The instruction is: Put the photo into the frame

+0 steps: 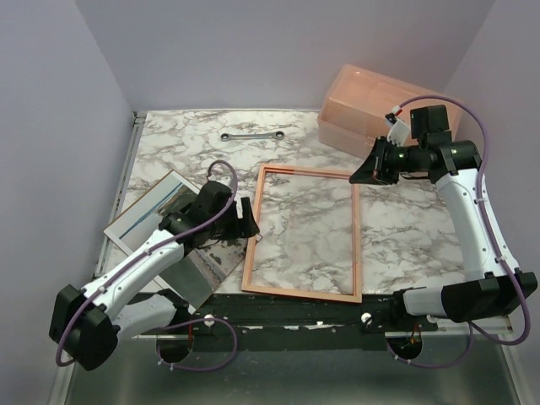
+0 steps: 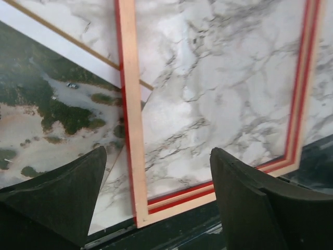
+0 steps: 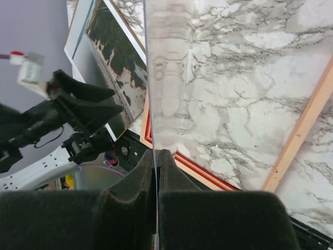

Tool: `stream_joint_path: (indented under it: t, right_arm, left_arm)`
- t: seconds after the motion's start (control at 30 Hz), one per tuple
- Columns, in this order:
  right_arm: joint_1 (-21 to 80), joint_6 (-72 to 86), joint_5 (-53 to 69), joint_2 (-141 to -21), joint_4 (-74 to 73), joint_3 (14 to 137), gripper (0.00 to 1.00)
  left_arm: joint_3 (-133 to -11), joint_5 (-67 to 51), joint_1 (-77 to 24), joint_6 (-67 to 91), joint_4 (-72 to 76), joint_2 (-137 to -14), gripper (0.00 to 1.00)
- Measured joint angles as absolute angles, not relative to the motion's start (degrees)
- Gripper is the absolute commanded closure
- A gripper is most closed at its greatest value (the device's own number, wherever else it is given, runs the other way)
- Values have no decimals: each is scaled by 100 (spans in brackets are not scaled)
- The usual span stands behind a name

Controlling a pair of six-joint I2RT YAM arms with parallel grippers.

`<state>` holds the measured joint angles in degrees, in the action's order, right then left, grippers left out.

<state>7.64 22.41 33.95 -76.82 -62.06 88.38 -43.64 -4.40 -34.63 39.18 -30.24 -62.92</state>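
Photo [image 1: 150, 208]: flat on the worktop [image 1: 405, 228], left side, partly under the left arm; white border and thin blue line along its far-left side. In the left wrist view its grey-green print meets the frame's left rail, and one corner seems to reach under that rail.
Frame [image 1: 304, 293]: flat at the worktop's centre, pale wood back facing up, red showing along the inner edges; bare marble visible through the opening.
Left fingers [image 1: 245, 218]: spread wide, gripping nothing, hanging above the frame's left rail, which runs between them in the wrist view.
Right fingers [image 3: 162, 164]: pressed together on the edge of a clear pane [image 3: 169, 67], which is seen edge-on and tilted over the frame's far-right part.
Wrench [image 1: 251, 135]: far centre, lying flat, well apart from the frame.
Pink plastic box [image 1: 371, 101]: far right corner, behind the right arm.
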Motion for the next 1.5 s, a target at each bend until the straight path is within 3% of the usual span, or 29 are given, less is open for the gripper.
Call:
stream_joint_path:
  t: [0.13, 0.5, 0.87, 1.03, 1.17, 1.4, 1.5]
  right_arm:
    - [764, 2231, 3267, -7778, -6403, 8847, 100]
    - [878, 2228, 3083, -8527, -6608, 9317, 94]
    - [1940, 2620, 2923, -8991, -6401, 9529, 93]
    - [2265, 2821, 2915, -9185, -6215, 9647, 87]
    - [2388, 3000, 2912, -9220, -6014, 9649, 77]
    - [2711, 3339, 3050, -9225, -5369, 9636, 35]
    - [2786, 3542, 3282, -9209, -4825, 9456, 27]
  left_arm:
    - [-4523, -569, -3463, 3896, -2985, -5669, 6]
    - [-5221, -1033, -3463, 3959, -2915, -5374, 5]
    - [-5271, -1127, -3463, 4075, -2956, -5389, 5]
    - [-5293, -1122, -3463, 4123, -2976, -5389, 5]
    - [-5293, -1122, -3463, 4141, -3013, -5387, 5]
    - [-5308, -1118, -3393, 4233, -3199, -5295, 5]
    - [-5308, -1118, -3288, 4309, -3269, -5177, 5]
